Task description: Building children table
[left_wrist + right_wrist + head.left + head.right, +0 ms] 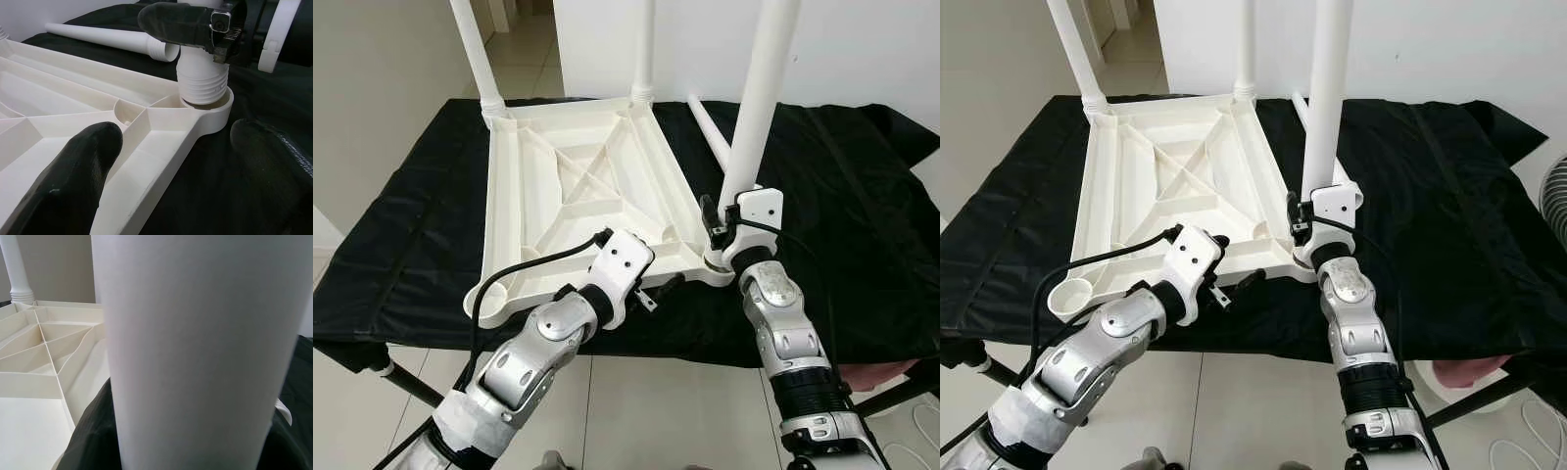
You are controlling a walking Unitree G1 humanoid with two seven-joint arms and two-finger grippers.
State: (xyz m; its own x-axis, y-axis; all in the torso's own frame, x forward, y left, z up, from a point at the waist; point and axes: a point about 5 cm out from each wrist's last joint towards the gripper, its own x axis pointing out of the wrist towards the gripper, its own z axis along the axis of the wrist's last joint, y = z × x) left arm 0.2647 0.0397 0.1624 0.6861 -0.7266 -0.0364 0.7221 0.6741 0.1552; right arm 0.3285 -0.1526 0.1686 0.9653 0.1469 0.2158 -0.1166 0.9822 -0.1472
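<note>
An upturned white plastic tabletop (578, 176) lies on a black cloth (862, 215), ribs facing up. Two legs (475, 49) (644, 44) stand in its far corners. A third leg (759, 98) stands upright in the near right socket (215, 105), and my right gripper (722, 228) is shut on it just above its threaded end. My left gripper (661, 286) is open at the tabletop's near rim, one finger (73, 186) over the ribbed side and the other (274, 161) over the cloth. A loose leg (710, 132) lies on the cloth behind. The near left socket (1072, 292) is empty.
The cloth-covered work surface ends just before my arms, with tiled floor (636, 411) below. A black cable (538, 257) loops from my left wrist over the tabletop. A fan grille (1555, 201) stands at the right and a pink object (1459, 377) lies low beside it.
</note>
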